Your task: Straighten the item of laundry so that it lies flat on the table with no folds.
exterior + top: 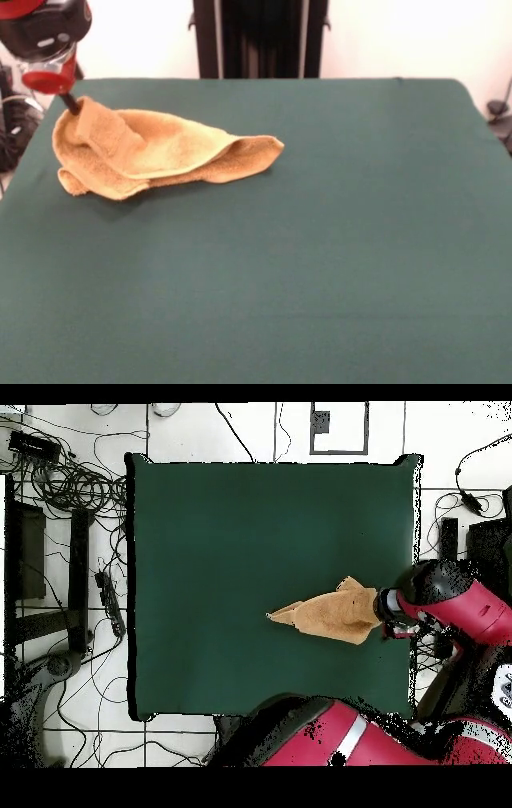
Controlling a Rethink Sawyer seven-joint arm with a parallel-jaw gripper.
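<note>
One towel (152, 152): orange-tan, crumpled, folded over itself on the table (320, 256).
Gripper (70, 104): at the towel's raised corner, pinching it.
Position: near a table edge.

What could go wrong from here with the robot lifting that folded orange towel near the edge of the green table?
The gripper has the orange towel by one raised corner only, so the corner might slip free before the cloth opens. The towel is doubled over, with layers stacked along its right end; pulling one corner may just drag the bundle along still folded. It also lies close to the edge of the green table, so a further outward pull could take cloth over that edge.
</note>
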